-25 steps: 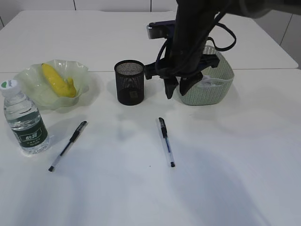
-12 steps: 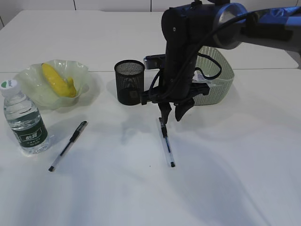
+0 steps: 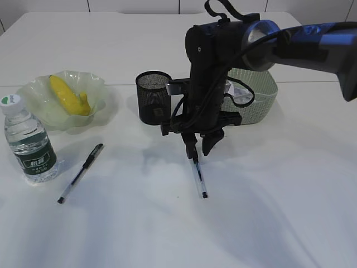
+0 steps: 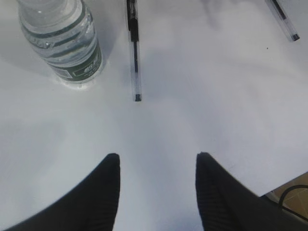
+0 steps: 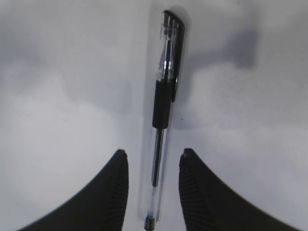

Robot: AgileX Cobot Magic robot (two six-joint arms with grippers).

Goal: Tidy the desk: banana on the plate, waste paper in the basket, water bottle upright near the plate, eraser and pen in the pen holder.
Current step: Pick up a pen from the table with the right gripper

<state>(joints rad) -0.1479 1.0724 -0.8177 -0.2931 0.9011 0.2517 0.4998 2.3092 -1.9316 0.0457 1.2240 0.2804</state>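
Observation:
My right gripper [image 3: 198, 146] is open and low over the middle pen [image 3: 198, 177], with its fingers on either side of the pen's barrel. The right wrist view shows this pen [image 5: 163, 110] lying between the open fingers [image 5: 153, 154], untouched. My left gripper [image 4: 158, 161] is open and empty above bare table. A second pen [image 3: 81, 172] lies to the left, also seen in the left wrist view [image 4: 134, 53]. The water bottle [image 3: 28, 142] stands upright. The banana [image 3: 68, 95] lies on the green plate [image 3: 33, 92]. The black mesh pen holder [image 3: 153, 96] stands mid-table. No eraser shows.
The green woven basket [image 3: 262, 92] with white waste paper [image 3: 237, 92] in it stands behind my right arm. The bottle [image 4: 65, 41] sits close to the left pen. The table's front edge shows at the lower right of the left wrist view.
My right gripper has moved from beside the basket down and to the left. It is now lower, with its open fingers over the middle pen. Nothing else moved.

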